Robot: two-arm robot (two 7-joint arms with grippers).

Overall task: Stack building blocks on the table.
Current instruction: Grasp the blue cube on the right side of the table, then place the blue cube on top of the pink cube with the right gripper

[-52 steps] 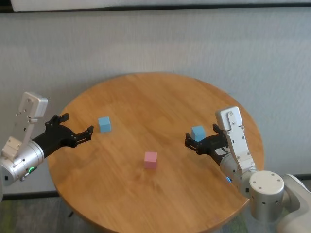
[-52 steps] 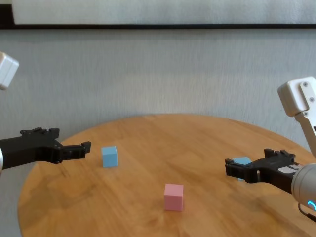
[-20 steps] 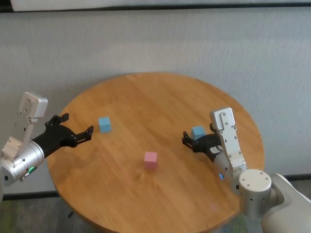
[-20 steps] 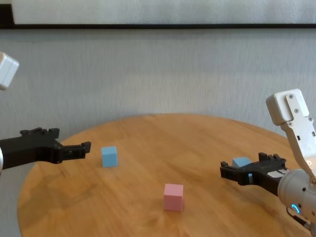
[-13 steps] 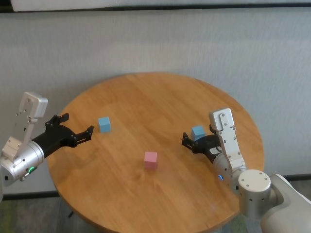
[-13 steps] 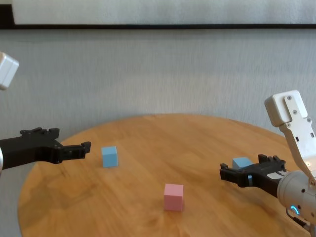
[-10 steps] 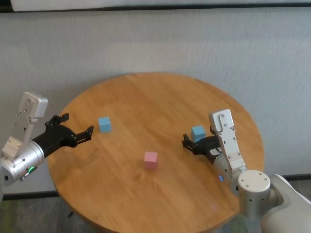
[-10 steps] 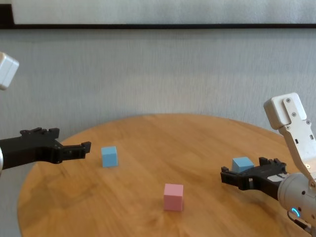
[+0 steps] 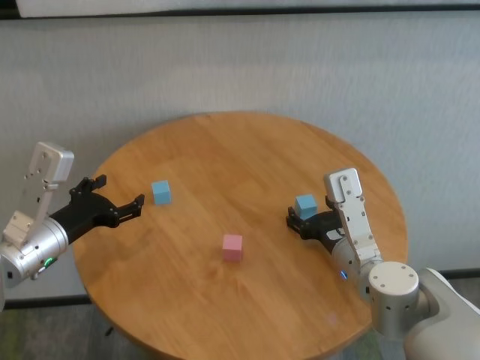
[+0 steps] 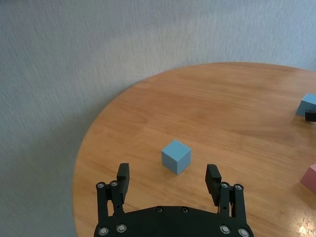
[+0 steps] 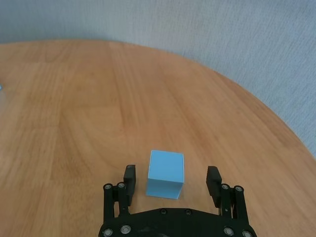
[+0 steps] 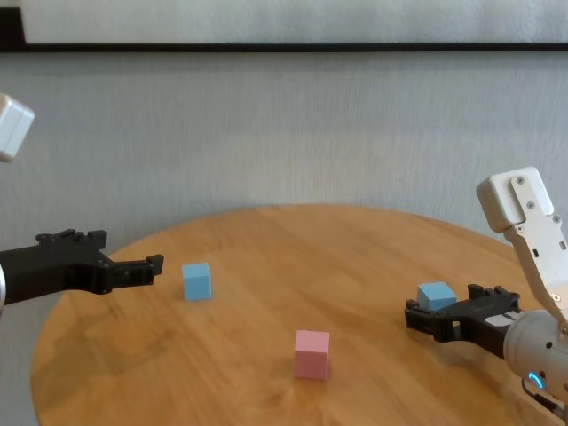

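Three small matte cubes sit apart on the table [image 9: 247, 157]: a pink cube [image 9: 232, 247] and two blue ones. The right gripper [image 11: 171, 179] is spread around the right blue cube [image 11: 166, 173], not touching it; the left gripper [image 10: 169, 178], fingers apart, hangs near the left blue cube [image 10: 176, 156].

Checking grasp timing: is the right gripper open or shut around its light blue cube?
Open: the right gripper has fingers either side of the light blue cube, with gaps.

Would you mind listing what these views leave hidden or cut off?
- Right wrist view: all but a sliver of the far blue cube is cut off by the frame edge.
- Left wrist view: the pink cube and the far blue cube are cut by the frame edge.
- Chest view: the table's near edge is cut off.
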